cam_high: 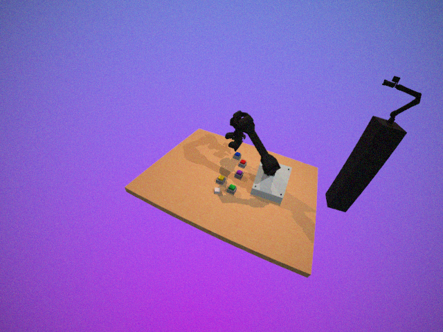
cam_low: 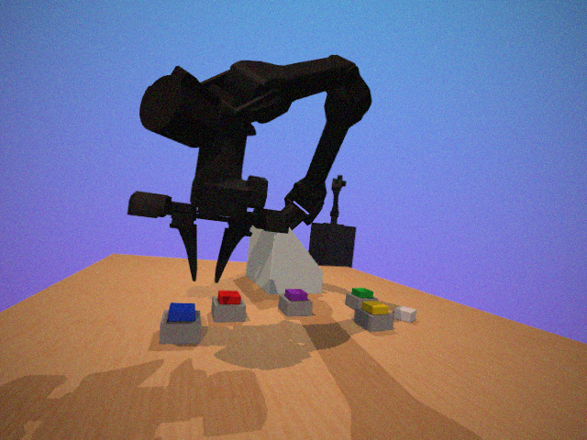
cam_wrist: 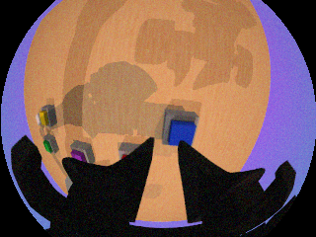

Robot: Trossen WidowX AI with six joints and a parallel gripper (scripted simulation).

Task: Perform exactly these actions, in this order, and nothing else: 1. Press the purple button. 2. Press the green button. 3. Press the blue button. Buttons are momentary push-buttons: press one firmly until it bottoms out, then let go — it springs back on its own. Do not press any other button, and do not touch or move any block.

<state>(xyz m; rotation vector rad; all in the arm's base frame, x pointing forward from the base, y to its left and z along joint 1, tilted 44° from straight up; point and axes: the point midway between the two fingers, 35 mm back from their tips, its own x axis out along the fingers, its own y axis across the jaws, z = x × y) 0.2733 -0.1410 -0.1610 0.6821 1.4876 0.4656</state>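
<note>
Claw: my gripper (cam_low: 204,278) hangs in the air above the board (cam_low: 473,379), tips pointing straight down, touching nothing.

Opening: the fingers (cam_low: 190,250) stand partly apart, a modest gap and not wide. Nothing is between them; through the wrist view I see only bare board in the gap.

Blue button: the blue button (cam_low: 181,313) sits on its grey base at the left end of the button row in the exterior view. Its cap stands up, not pushed in, as far as I can tell.

Direction from claw: in the wrist view the blue button (cam_wrist: 181,130) lies at about 1 o'clock from my fingertip gap, just beyond the right finger. In the top view my gripper (cam_high: 234,142) hovers at about 11 o'clock of the blue button (cam_high: 237,154), near it but apart.

Neighbours: the red button (cam_low: 228,297) is next in the row, at about 4 o'clock from my tips in the exterior view, then the purple button (cam_low: 295,294), then the green button (cam_low: 361,292) with the yellow button (cam_low: 374,307) in front of it. A small white block (cam_low: 405,313) lies just beside the yellow one, well away from me.

Judgement: blue is the last press on the list. With my claw raised clear of it and opening, I judge I am at or past that step.

Risk: any sideways drift at low height could brush the red button.
</note>
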